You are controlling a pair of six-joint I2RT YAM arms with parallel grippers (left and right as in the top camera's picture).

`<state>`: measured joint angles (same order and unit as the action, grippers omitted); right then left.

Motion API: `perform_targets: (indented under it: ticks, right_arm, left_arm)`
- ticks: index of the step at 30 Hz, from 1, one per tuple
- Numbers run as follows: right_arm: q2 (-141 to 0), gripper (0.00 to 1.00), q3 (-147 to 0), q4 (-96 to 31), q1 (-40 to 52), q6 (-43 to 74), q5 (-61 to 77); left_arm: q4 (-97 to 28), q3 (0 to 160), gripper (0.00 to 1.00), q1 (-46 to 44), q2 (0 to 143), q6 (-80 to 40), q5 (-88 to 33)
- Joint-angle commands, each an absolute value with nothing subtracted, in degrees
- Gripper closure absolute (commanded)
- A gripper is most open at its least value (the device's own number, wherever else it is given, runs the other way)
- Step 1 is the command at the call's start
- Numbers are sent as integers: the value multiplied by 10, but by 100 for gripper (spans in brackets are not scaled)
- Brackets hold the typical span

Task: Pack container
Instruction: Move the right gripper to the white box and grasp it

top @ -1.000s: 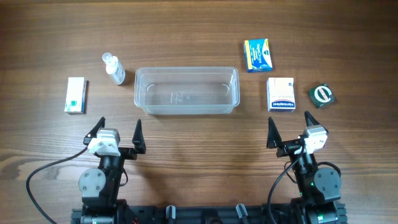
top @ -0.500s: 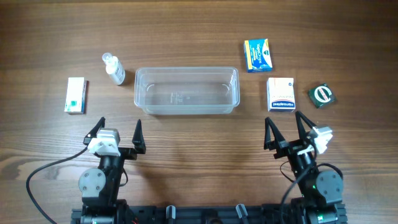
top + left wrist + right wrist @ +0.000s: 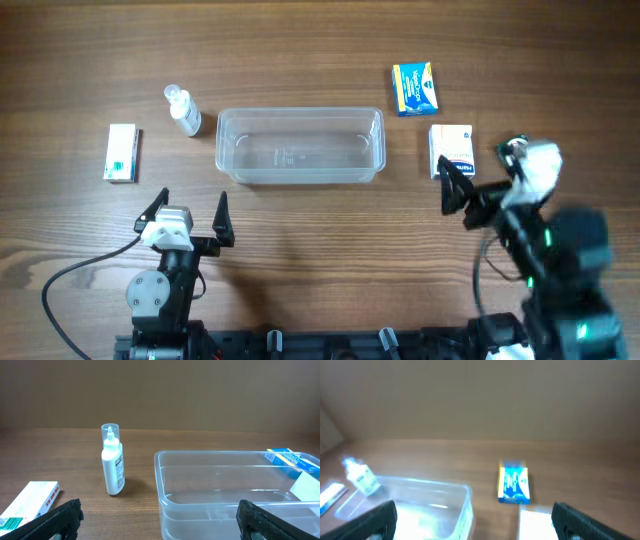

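The clear, empty container point(image 3: 300, 146) sits mid-table; it also shows in the left wrist view point(image 3: 240, 491) and, blurred, in the right wrist view point(image 3: 420, 506). A small white bottle point(image 3: 183, 110) point(image 3: 112, 467) and a white-green box point(image 3: 121, 153) lie to its left. A blue-yellow box point(image 3: 415, 89) point(image 3: 513, 484) and a white box point(image 3: 452, 150) lie to its right. My left gripper point(image 3: 190, 212) is open and empty, short of the container's front left corner. My right gripper point(image 3: 468, 190) is open and empty, raised just in front of the white box.
A small dark green packet point(image 3: 505, 150) at the far right is mostly hidden under my right arm. Bare wooden table point(image 3: 320, 230) runs between the two arm bases. A cable point(image 3: 70, 272) trails from the left arm.
My right arm has lifted and swung forward toward the white box, now covering the green packet. Its wrist view is motion-blurred. The left arm and all objects have not moved.
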<state>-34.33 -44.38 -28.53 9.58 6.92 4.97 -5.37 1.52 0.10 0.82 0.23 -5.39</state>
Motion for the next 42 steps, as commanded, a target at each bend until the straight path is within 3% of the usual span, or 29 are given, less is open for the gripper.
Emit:
perform_targets:
  ticks: [1, 3, 5, 11, 14, 26, 42]
  right_arm:
    - [-527, 0, -629, -409, 94, 28, 22]
    - [-623, 0, -740, -503, 94, 32, 44]
    - [-675, 0, -778, -506, 94, 18, 36]
    - [-748, 0, -781, -497, 94, 8, 5]
    - [-770, 0, -777, -502, 90, 4, -79]
    - [-1013, 0, -773, -514, 60, 22, -81]
    - [-1120, 0, -771, -497, 37, 17, -51]
  left_arm:
    - [-53, 11, 0, -2, 4, 13, -50]
    - [-53, 11, 0, -2, 4, 13, -50]
    - [-53, 11, 0, -2, 4, 13, -50]
    - [-53, 11, 0, -2, 4, 13, -50]
    - [-53, 11, 0, -2, 4, 13, -50]
    - [-54, 11, 0, -2, 4, 13, -50]
    - [-53, 11, 0, -2, 4, 13, -50]
